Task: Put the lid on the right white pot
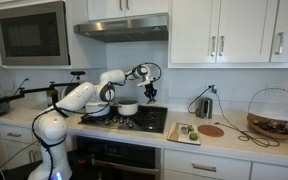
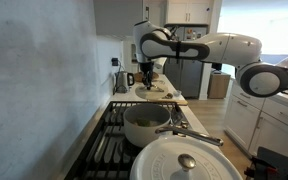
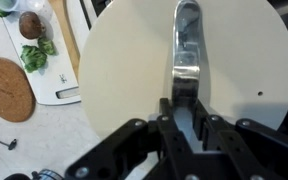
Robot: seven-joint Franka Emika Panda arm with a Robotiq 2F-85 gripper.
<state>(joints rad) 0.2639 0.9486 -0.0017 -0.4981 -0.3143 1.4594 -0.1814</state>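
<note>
In the wrist view my gripper (image 3: 184,108) is shut on the metal handle of the lid (image 3: 124,60), a round whitish disc that fills most of the frame. In both exterior views the gripper (image 1: 150,93) (image 2: 149,74) hangs above the far side of the stove, holding the lid in the air. The right white pot (image 1: 128,108) (image 2: 147,125), small, squat and open, stands on a burner, lower than the gripper and to one side of it. The pot does not show in the wrist view.
A larger white pot with its own knobbed lid (image 2: 187,162) sits at the stove's near edge. A white cutting board with greens (image 3: 44,60) (image 1: 184,132) and a brown round board (image 3: 6,88) (image 1: 212,130) lie on the counter. A wire basket (image 1: 274,112) stands further along.
</note>
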